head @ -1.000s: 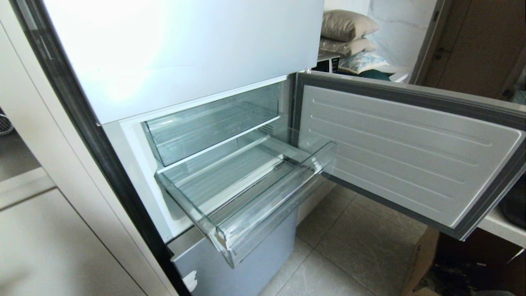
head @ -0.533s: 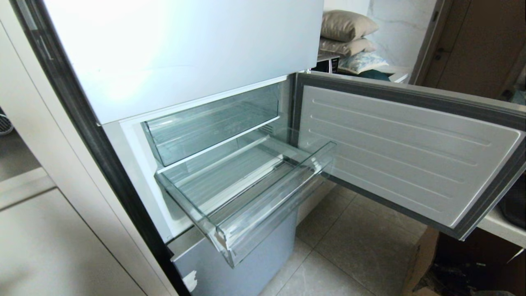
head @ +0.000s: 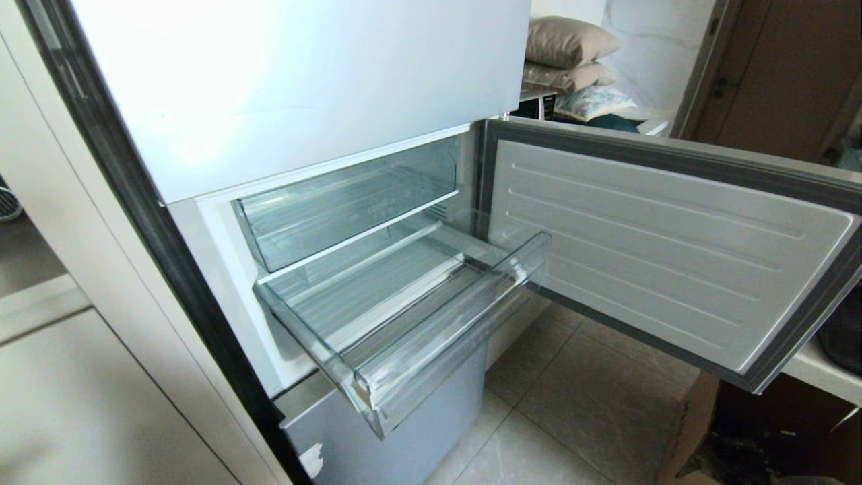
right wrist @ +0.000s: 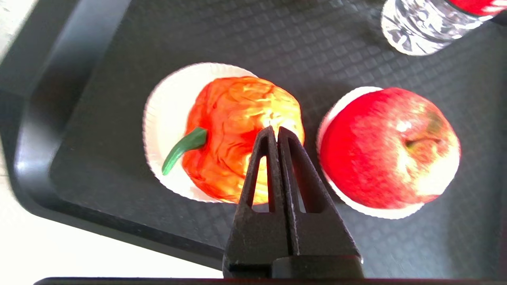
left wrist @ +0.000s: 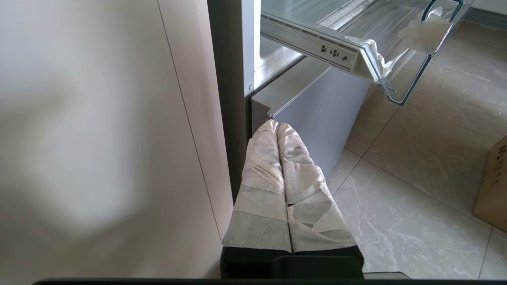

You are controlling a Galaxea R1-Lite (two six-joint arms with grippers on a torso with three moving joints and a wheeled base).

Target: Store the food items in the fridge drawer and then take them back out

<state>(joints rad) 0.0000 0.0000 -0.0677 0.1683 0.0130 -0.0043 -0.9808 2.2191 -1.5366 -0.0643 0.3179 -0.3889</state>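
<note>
Right gripper (right wrist: 277, 130) was pinched fully shut, holding nothing, hanging over a black tray (right wrist: 79, 79). Its tips sat above the near edge of the orange pepper (right wrist: 233, 134), on the side facing the apple (right wrist: 388, 146); contact with the pepper couldn't be judged. Pepper lay on a white paper cup (right wrist: 166, 118), green stem pointing away from the apple. Apple sat just beside the pepper on its own white cup, not touching it, off to one side of the gripper tips. A clear bottle (right wrist: 420, 27) with a red cap stood on the tray past the apple, apart from both foods.

Left gripper (left wrist: 277, 128) was parked low beside the fridge (left wrist: 317, 111), taped fingers (left wrist: 261, 178) pressed together, empty, pointing at the grey lower panel under the drawer.

Drawer (head: 431, 350) was pulled out of the fridge with no food in it; door (head: 673, 249) swung open to its right. Neither arm showed in the head view. Pillows (head: 566, 47) were stacked behind the door.
</note>
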